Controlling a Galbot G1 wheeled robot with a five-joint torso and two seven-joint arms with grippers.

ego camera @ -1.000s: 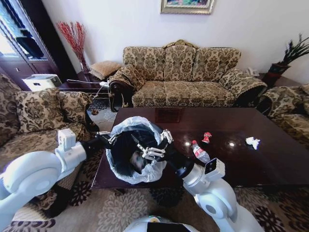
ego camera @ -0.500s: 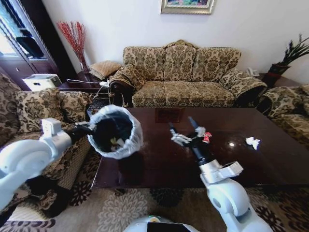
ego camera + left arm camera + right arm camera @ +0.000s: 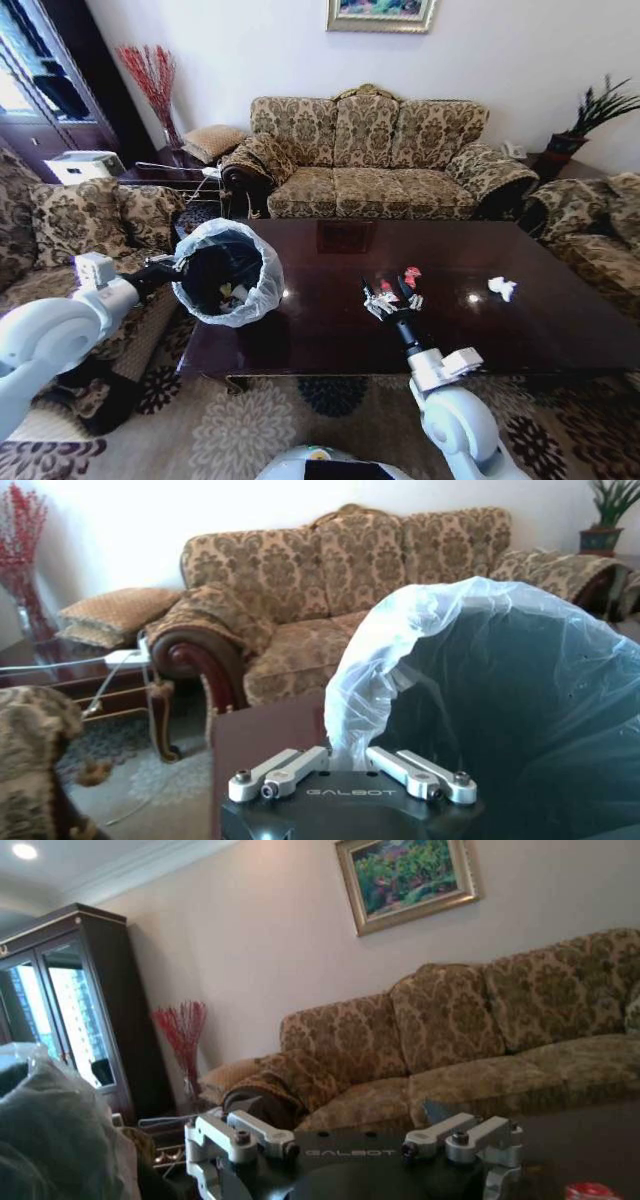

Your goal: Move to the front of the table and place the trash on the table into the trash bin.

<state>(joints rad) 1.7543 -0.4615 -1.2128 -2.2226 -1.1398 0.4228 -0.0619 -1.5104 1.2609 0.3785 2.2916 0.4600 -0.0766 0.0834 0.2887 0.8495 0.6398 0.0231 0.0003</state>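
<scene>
My left gripper [image 3: 176, 264] is shut on the rim of the trash bin [image 3: 222, 272], a black bin with a white bag liner [image 3: 400, 645], and holds it tilted beside the left end of the dark glossy table [image 3: 330, 330]. In the left wrist view the left gripper [image 3: 345, 763] pinches the liner's edge. Some litter lies inside the bin. My right gripper [image 3: 392, 298] hangs open low over the table's middle, right at the clear bottle [image 3: 384, 289] with the red label, which it partly hides. A red-white wrapper [image 3: 411, 272] lies just beyond. A crumpled white tissue [image 3: 500, 288] lies farther right.
A patterned sofa [image 3: 370, 150] stands behind the table, with armchairs at the left [image 3: 80, 220] and the right [image 3: 600, 235]. A side table with a red-twig vase [image 3: 155, 75] is at the back left. Patterned carpet [image 3: 250, 430] runs along the table's front edge.
The left arm has swung the bin leftward, off to the table's left end. The right gripper left the bin and moved right and down over the table to the bottle. The camera shifted slightly.
</scene>
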